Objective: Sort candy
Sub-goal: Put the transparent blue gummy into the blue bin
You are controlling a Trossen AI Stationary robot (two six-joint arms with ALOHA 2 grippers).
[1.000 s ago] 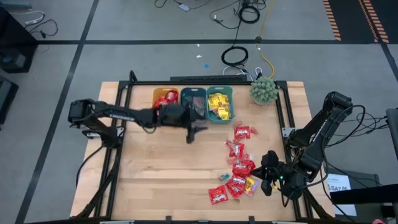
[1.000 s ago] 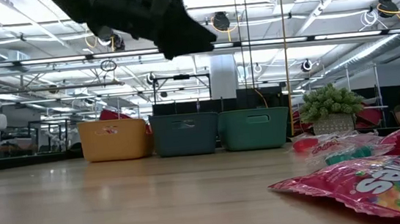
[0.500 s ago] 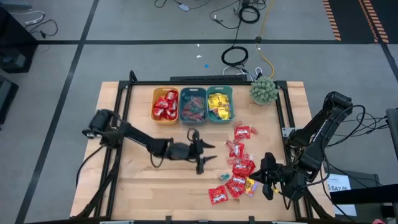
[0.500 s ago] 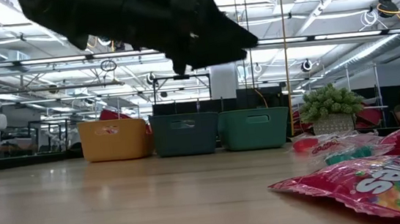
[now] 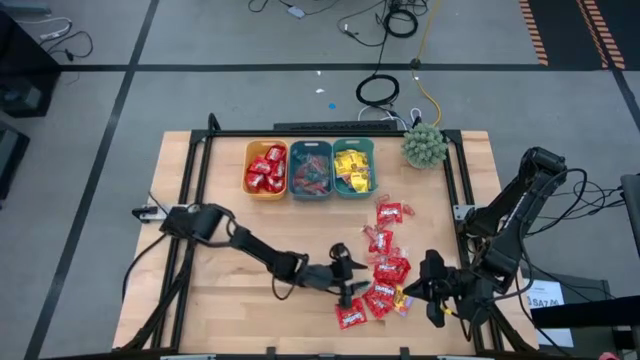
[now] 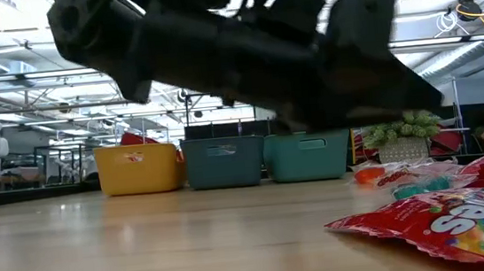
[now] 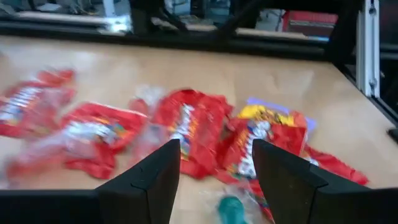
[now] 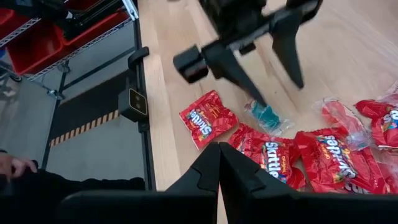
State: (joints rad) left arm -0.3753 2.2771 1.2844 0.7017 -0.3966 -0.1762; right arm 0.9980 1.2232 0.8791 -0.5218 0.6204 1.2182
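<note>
The left end effector point(image 5: 347, 279) hangs open over red Skittles packets point(image 5: 380, 270) lying near the bench's point(image 5: 230, 230) front right corner. The right end effector point(image 5: 436, 288) waits shut beside them.

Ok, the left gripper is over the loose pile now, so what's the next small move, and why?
Probably lower the left gripper onto the teal-wrapped piece and close. Its fingers are open and empty just above the pile, that piece lies almost between them in the left wrist view, and the right gripper waits shut at the pile's other side.
</note>
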